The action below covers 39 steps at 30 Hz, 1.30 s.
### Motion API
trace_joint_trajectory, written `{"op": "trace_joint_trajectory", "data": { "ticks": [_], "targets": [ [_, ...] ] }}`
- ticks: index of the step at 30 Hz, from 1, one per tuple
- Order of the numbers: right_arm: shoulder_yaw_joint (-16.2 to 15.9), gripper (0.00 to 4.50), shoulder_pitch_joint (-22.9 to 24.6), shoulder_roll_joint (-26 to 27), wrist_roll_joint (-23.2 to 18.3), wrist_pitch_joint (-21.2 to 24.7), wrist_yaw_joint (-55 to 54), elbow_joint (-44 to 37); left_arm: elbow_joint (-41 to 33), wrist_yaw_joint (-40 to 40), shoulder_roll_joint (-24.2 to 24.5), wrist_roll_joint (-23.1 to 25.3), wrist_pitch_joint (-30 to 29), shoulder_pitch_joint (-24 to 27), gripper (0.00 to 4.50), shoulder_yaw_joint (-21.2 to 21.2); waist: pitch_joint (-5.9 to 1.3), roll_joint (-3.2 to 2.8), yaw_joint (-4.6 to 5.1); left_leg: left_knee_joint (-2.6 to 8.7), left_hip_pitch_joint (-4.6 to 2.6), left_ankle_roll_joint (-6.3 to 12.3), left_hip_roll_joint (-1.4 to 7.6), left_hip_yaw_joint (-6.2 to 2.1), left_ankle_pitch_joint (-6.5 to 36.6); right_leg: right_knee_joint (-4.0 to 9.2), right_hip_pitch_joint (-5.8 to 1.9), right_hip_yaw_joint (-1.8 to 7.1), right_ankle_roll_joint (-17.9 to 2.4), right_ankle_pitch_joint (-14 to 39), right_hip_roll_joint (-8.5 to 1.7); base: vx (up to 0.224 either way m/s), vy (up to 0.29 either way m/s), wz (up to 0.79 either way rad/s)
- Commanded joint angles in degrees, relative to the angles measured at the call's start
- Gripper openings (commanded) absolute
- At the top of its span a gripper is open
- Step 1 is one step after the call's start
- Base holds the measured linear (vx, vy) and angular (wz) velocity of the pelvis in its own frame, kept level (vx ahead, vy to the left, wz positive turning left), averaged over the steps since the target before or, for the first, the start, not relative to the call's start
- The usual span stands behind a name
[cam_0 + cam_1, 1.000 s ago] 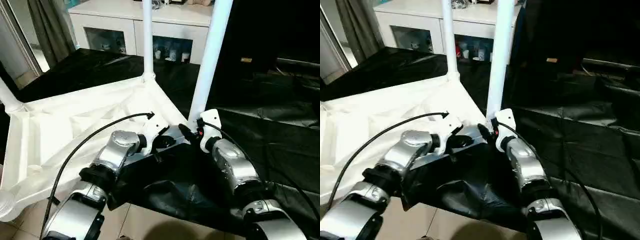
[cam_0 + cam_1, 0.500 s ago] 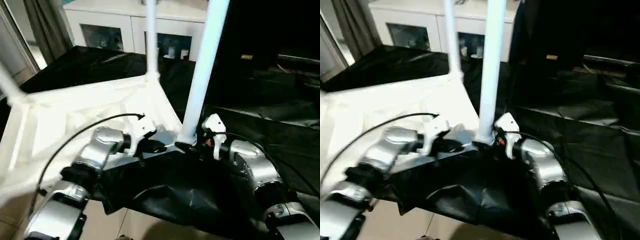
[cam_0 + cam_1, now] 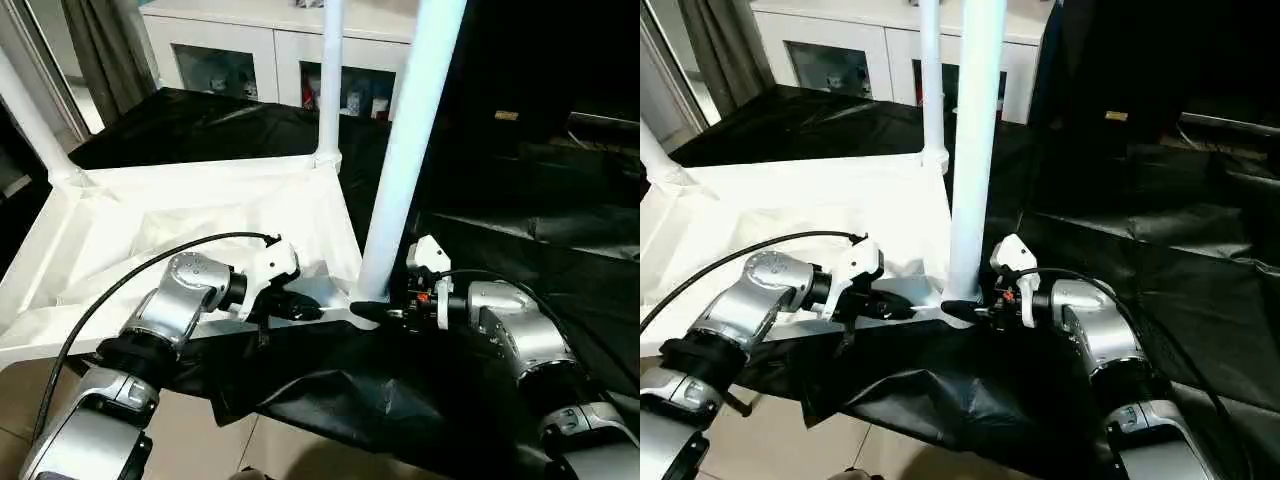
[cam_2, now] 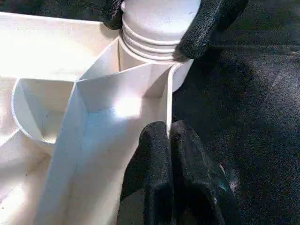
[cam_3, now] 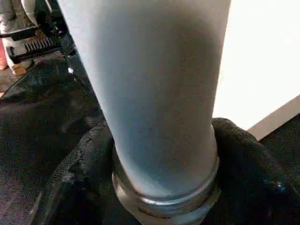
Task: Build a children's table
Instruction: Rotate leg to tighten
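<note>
The children's table [image 3: 150,230] lies upside down on a black-covered surface, ribbed underside up. Three white legs stand in its corner sockets: a near leg [image 3: 405,160], a far leg [image 3: 330,80] and a left leg [image 3: 30,120]. My left gripper [image 3: 300,308] is shut on the thin rim wall [image 4: 166,93] next to the near corner. My right gripper [image 3: 375,312] comes in from the right. Its fingers [image 5: 79,168] close around the near leg's base [image 5: 164,140], just above the ringed collar [image 4: 150,33].
A white cabinet with glass doors [image 3: 240,50] stands behind the work surface, and a curtain [image 3: 100,50] hangs at the back left. Crumpled black cloth [image 3: 520,250] covers the surface and hangs over its front edge. Tiled floor [image 3: 30,390] shows below the table's overhanging left side.
The table has turned slightly. My right forearm has swung out to the right, and its fingers now wrap the near leg's base from the side. My left gripper keeps its hold on the rim.
</note>
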State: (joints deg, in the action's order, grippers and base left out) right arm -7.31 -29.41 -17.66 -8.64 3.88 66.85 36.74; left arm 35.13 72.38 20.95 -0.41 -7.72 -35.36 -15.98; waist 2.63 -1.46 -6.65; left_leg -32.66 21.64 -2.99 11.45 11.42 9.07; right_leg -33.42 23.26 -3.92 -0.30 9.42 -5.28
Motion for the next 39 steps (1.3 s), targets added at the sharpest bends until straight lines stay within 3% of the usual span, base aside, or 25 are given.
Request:
{"op": "trace_joint_trajectory", "data": {
  "ticks": [1,3,4,8,10,12,16,18,20,21,24,26,29,35,39],
  "targets": [
    [-1.7,2.74,0.8,1.2,-0.7,1.1,1.8,-1.3,-0.9,-1.6,-1.0,-0.8,-0.3,0.0,0.00,0.4,-3.86,0.48,-0.32,3.44,-1.06,2.61,1.99,-0.77,13.3,2.84,-2.80,2.02,-14.0,10.7,-3.20,0.000,0.000,0.00],
    [-1.8,2.72,1.0,1.4,-0.5,1.3,1.3,-1.4,-0.7,-2.1,-1.3,-0.8,-0.2,-0.1,0.00,0.5,-3.87,0.37,-0.33,3.41,-1.09,2.58,1.99,-0.76,13.4,2.90,-2.76,2.03,-14.0,10.7,-3.15,0.000,0.000,0.00],
    [-1.5,2.72,1.2,2.9,1.9,0.0,-5.6,0.4,1.6,-6.4,-3.1,0.4,1.0,-1.2,0.00,1.0,-3.86,0.42,-0.32,3.45,-1.06,2.50,2.00,-0.79,13.4,2.85,-2.81,2.01,-14.0,10.6,-3.15,0.000,0.000,0.00],
    [1.7,2.71,-0.7,7.4,5.6,-1.5,-24.7,6.8,7.2,-17.5,-7.4,2.8,1.6,-4.2,0.00,2.0,-3.29,-0.09,0.54,3.91,-1.74,-0.65,1.66,-1.06,19.2,4.11,-2.30,2.08,-11.5,20.0,-3.34,0.000,0.000,0.00],
    [3.2,2.71,-1.3,9.3,5.3,-0.5,-30.1,8.1,8.2,-20.1,-9.1,2.9,0.9,-5.1,0.00,2.3,-3.24,0.04,0.90,4.05,-2.02,-1.72,1.56,-1.32,21.2,4.51,-2.27,2.07,-10.1,23.8,-3.36,0.000,0.000,0.00],
    [4.6,2.71,-1.9,12.4,5.1,0.6,-37.1,9.2,9.4,-23.3,-11.9,3.2,-0.3,-6.1,0.00,2.2,-3.19,0.06,1.38,4.15,-2.06,-1.61,1.50,-1.35,22.1,4.86,-2.09,2.09,-9.2,25.2,-3.27,0.000,0.000,0.00],
    [3.6,2.71,-2.7,17.4,7.1,-0.1,-44.4,9.6,11.5,-28.7,-16.1,3.5,-1.0,-7.7,0.00,2.5,-3.19,0.30,1.75,4.17,-1.97,-1.18,1.32,-1.39,22.3,5.14,-1.93,2.07,-8.4,26.0,-3.18,0.000,0.000,0.00],
    [3.6,2.71,-2.7,17.4,7.1,-0.1,-44.4,9.6,11.5,-28.7,-16.1,3.5,-1.0,-7.7,0.00,2.5,-3.23,0.28,1.70,4.20,-2.00,-0.92,1.36,-1.48,22.5,5.20,-1.88,2.05,-8.2,26.0,-3.20,0.000,0.000,0.00],
    [2.9,3.26,-3.1,18.9,7.4,-1.8,-44.3,9.7,12.4,-29.7,-17.0,3.7,-0.6,-8.1,0.00,2.7,-3.18,0.47,1.73,4.22,-1.79,-0.29,1.29,-1.42,22.4,5.31,-1.87,2.11,-7.8,26.2,-3.21,0.000,0.000,0.00],
    [2.8,3.26,-3.1,18.9,7.2,-2.0,-43.5,9.5,12.3,-29.2,-16.9,3.7,-0.5,-8.0,0.00,2.5,-3.18,0.44,1.71,4.21,-1.81,-0.19,1.24,-1.42,22.3,5.34,-1.86,2.10,-7.7,26.3,-3.22,0.000,0.000,0.00],
    [1.9,3.50,-2.9,17.1,5.6,-3.6,-36.0,7.8,10.7,-23.8,-14.8,3.6,-0.1,-6.5,0.00,1.2,-3.21,0.60,1.77,4.40,-1.41,0.13,1.37,-1.59,22.1,5.20,-2.15,2.07,-7.5,26.0,-3.29,0.000,0.000,0.00],
    [1.2,3.86,-2.5,15.1,5.2,-3.3,-31.8,6.4,9.5,-20.7,-13.3,3.5,-0.3,-5.7,0.00,0.6,-3.43,0.72,1.52,4.40,-1.28,0.93,1.58,-1.56,20.3,4.77,-2.46,2.14,-8.4,22.4,-3.33,0.000,0.000,0.00],
    [-0.5,3.91,-1.5,10.9,3.4,-1.9,-21.7,3.4,6.8,-14.0,-10.4,2.7,-0.2,-4.2,0.00,-0.5,-3.59,0.69,1.44,4.10,-0.66,2.39,1.63,-1.27,16.4,3.71,-2.99,2.19,-10.9,14.3,-3.10,0.000,0.000,0.00],
    [-0.7,3.91,-1.5,4.2,1.4,-2.3,-9.1,1.4,3.7,-4.3,-5.9,1.4,0.6,-3.0,0.00,-1.6,-4.29,0.47,0.30,2.90,-0.95,5.63,1.78,-0.62,9.2,2.24,-3.03,1.95,-15.7,2.3,-2.94,0.025,-0.007,0.00],
    [-1.0,3.91,-1.2,1.6,1.7,-4.0,-3.6,1.0,1.1,0.1,-4.0,0.5,-0.5,-2.1,0.00,-2.2,-4.10,0.43,-0.29,3.07,-0.95,5.00,1.99,-0.67,10.6,2.32,-3.05,1.87,-15.8,4.5,-3.07,0.000,0.000,0.00]
  ]
}}
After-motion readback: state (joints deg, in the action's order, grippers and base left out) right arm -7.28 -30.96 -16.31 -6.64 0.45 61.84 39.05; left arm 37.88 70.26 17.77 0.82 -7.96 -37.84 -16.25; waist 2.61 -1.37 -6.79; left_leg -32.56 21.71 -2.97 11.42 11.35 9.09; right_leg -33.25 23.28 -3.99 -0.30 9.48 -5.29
